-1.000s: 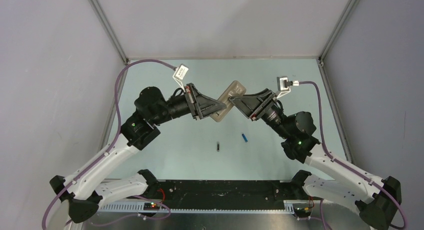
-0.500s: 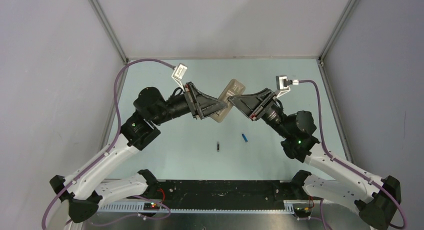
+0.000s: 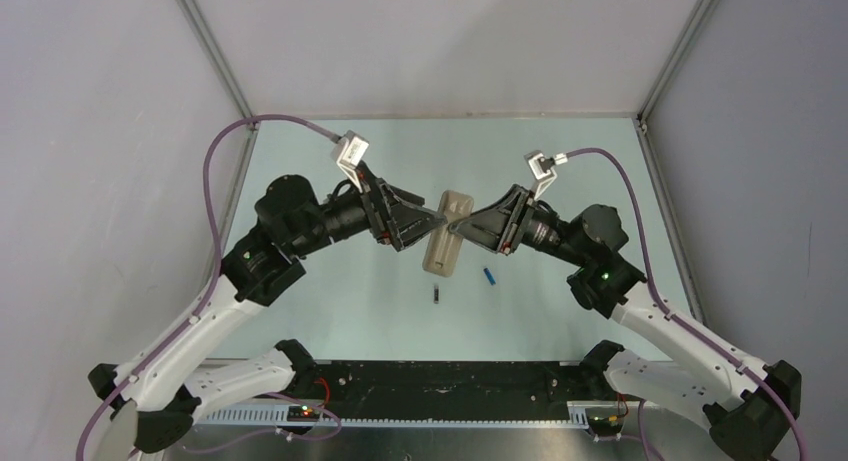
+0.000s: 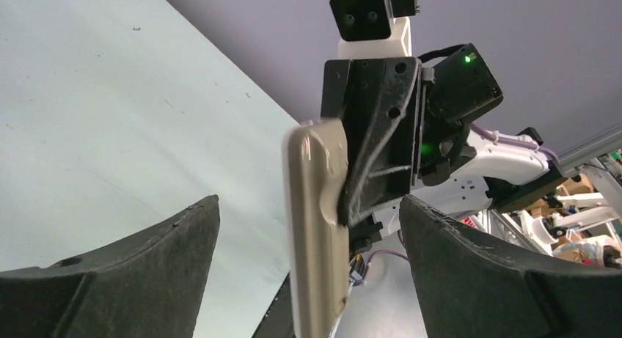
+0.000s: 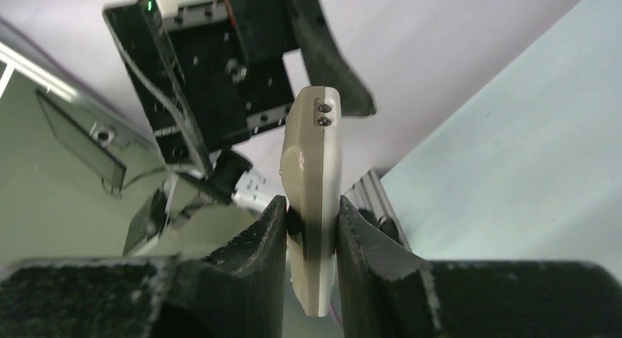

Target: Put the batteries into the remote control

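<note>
Pale green desk (image 3: 560, 161), grey walls on 3 sides, 2 arms reaching in from the near edge.

Item 1. Left hand (image 3: 432, 219). Black, 2 fingers, on the arm coming from the left. In the left wrist view the hand (image 4: 309, 206) stands wide, its fingers (image 4: 110, 272) well apart on either side of the handset and touching neither face of it. It holds nothing.

Item 2. Black battery (image 3: 437, 295). 1 thin dark cylinder lying on the desk, on the near side of the handset and almost straight below it in the top view. Nothing touches it.

Item 3. Remote control (image 3: 445, 249). Beige-grey oblong handset, held off the desk at the centre of the workspace between the 2 hands, plain side toward the top camera. Its long axis runs roughly near to far, slightly slanted. The left wrist view shows it edge-on (image 4: 315, 235). The right wrist view (image 5: 314, 169) also shows it edge-on, with 2 small dark dots at its far end.

Item 4. Right hand (image 3: 458, 224). Black, 2 fingers, closed narrow on the remote control. In the right wrist view the hand (image 5: 312, 235) pinches the handset near its lower end, and both fingers (image 5: 257, 257) press flat on its 2 broad faces.

Item 5. Blue battery (image 3: 490, 276). 1 thin bright cylinder on the desk, right of the black battery, apart from it, and a little farther from the arm bases. It lies slanted, near the lower right of the handset, touching nothing.
</note>
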